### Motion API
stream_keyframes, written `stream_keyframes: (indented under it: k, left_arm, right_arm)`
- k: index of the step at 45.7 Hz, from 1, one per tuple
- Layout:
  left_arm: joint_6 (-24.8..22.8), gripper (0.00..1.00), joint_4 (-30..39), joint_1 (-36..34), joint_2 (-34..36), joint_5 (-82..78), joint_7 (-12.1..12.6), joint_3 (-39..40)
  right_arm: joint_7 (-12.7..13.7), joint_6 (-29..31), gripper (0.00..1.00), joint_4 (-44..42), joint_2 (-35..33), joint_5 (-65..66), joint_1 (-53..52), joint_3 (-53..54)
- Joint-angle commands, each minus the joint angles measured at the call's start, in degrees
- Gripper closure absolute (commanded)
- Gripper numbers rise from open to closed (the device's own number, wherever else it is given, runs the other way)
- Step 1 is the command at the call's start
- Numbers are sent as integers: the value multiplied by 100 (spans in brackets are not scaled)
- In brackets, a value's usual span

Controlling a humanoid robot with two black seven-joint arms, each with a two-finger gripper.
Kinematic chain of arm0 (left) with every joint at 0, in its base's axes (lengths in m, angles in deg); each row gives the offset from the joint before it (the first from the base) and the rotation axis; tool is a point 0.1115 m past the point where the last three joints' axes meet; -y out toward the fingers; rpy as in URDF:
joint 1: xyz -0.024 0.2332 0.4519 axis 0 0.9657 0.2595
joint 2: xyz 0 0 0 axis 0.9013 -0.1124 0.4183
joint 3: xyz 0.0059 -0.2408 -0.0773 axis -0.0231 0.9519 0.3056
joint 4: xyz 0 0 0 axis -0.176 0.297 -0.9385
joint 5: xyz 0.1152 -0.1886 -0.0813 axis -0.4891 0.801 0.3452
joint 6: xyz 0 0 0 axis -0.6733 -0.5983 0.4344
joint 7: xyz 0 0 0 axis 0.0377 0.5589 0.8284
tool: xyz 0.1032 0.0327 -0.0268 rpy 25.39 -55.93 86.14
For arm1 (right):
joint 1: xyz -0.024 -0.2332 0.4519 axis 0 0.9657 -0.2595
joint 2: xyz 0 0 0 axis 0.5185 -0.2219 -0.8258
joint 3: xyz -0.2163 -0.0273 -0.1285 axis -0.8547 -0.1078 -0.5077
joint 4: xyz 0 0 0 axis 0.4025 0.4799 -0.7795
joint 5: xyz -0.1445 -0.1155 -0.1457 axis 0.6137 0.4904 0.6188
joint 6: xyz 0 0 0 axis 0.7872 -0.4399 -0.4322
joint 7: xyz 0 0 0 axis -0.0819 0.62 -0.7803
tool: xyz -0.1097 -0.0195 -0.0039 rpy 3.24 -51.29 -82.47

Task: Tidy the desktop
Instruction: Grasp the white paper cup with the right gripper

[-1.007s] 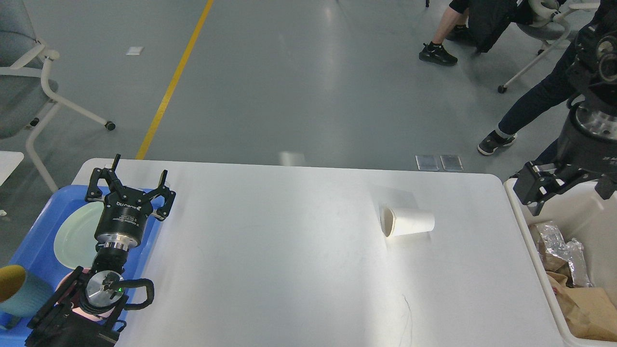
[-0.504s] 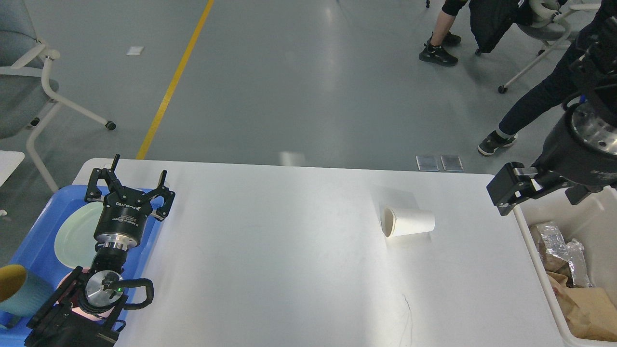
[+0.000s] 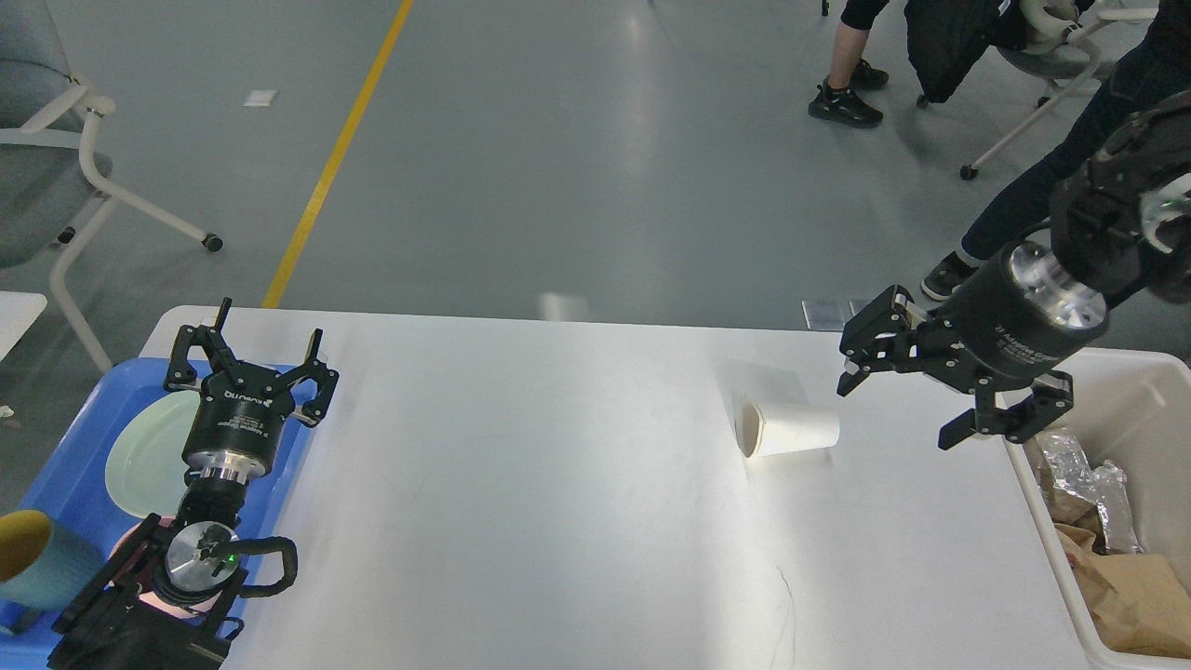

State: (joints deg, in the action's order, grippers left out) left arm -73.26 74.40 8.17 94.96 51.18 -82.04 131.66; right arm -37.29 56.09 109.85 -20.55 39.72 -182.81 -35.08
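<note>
The white desktop [image 3: 558, 521] fills the lower view. A white paper cup [image 3: 787, 429] lies on its side right of the middle, its mouth facing left. My right gripper [image 3: 895, 414] hangs open above the desktop just right of the cup, fingers pointing nearly straight down, with nothing between them. At the left edge my left gripper [image 3: 253, 346] stands open and empty, held over the blue tray [image 3: 65, 465] and a pale green plate [image 3: 144, 456].
An off-white bin [image 3: 1130, 391] with foil and brown paper stands off the right edge. A blue cup with a yellow inside [image 3: 37, 558] sits on the tray. People's legs and wheeled chairs stand on the grey floor beyond the table.
My right arm has swung left from over the bin to the desktop beside the paper cup, and its fingers now show spread open. The left arm has not moved.
</note>
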Motion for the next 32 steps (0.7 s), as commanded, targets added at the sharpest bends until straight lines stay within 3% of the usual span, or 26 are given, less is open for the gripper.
stream_keyframes:
  k: [1,9,13,19,23,32]
  left_arm:
    - [0,4,1,1,6,0,0,0]
    - [0,4,1,1,-2,0,0,0]
    - [0,4,1,1,-2,0,0,0]
    - [0,4,1,1,-2,0,0,0]
    - [0,4,1,1,-2,0,0,0]
    - [0,4,1,1,-2,0,0,0]
  right_arm:
    - [4,-565,4,-707,-63,-1087,1162,310]
    - [4,-2954,0,-1059,-54,-1484,2269,1073]
    - [39,-3756,0,-1480,-63,-1397,3209,1978]
    - [232,-4056,0,-2737,25,-1352,4668,3095]
    - [408,-4109,0,-3536,340,-1300,5222,3368]
    - [470,-4135,0,-5084,938,-1186,6216,3527]
